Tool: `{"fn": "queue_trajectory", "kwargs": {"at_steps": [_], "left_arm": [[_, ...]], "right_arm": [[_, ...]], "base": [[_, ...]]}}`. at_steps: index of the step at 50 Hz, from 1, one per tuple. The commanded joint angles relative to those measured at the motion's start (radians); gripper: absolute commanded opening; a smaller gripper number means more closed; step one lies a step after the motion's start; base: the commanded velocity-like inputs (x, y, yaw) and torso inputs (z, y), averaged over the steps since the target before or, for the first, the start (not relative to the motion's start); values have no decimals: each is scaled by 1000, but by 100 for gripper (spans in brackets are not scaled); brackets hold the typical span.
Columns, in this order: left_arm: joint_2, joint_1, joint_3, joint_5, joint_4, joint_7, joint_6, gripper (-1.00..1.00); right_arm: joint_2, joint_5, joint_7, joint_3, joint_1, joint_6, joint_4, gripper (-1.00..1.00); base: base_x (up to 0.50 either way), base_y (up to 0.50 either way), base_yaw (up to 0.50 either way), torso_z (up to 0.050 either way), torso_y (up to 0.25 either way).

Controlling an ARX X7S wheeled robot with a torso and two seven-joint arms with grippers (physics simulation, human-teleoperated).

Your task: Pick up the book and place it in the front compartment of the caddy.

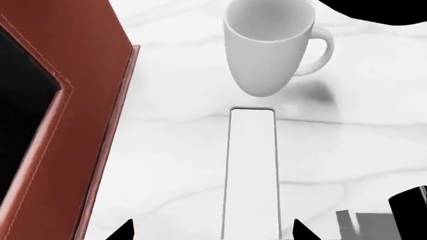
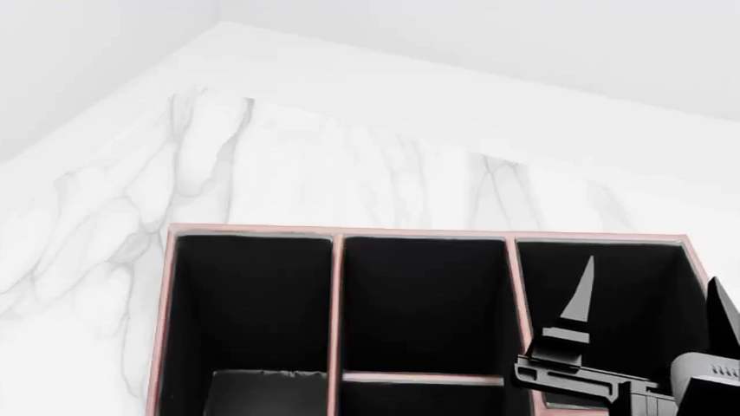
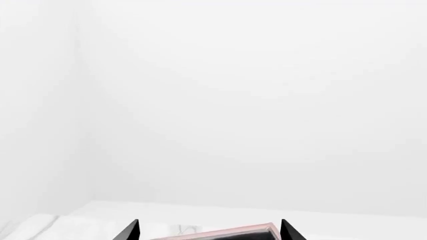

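Note:
In the left wrist view the book [image 1: 253, 170] shows its white page edges with a thin dark border, standing on the marble top. My left gripper [image 1: 213, 231] is open, its two black fingertips [image 1: 127, 231] spread wide on either side of the book without touching it. The reddish-brown caddy [image 1: 87, 100] stands close beside the book. From the head view the caddy's pink rim [image 2: 338, 303] frames three black cells across the back, and more cell space shows partly in front of them. My right gripper [image 2: 651, 273] hovers open and empty over the right-hand cell; the caddy's corner [image 3: 230, 233] shows between its tips.
A white mug [image 1: 270, 45] stands just beyond the book. A black object [image 1: 408, 212] sits near the left gripper on the side away from the caddy. The marble top [image 2: 231, 156] ends at a white wall behind the caddy.

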Motion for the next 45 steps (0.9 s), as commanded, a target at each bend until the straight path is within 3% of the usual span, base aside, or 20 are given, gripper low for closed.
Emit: {"fn": "queue_trajectory", "kwargs": {"at_steps": [1, 19, 20, 45], "left_arm": [[11, -19, 93, 174, -134, 115, 151, 100], [43, -20, 188, 274, -270, 159, 234, 100], [44, -19, 191, 277, -273, 159, 236, -100], [-17, -89, 107, 277, -127, 113, 240, -100]], "right_arm": [[-20, -22, -6, 25, -1, -18, 13, 100], [-14, -14, -1, 25, -5, -17, 4, 100], [-14, -14, -2, 25, -6, -18, 4, 100], [-9, -21, 5, 15, -6, -29, 10, 100]], "base": [[0, 0, 0, 0, 0], [0, 0, 0, 0, 0], [0, 0, 0, 0, 0], [0, 0, 0, 0, 0]]}}
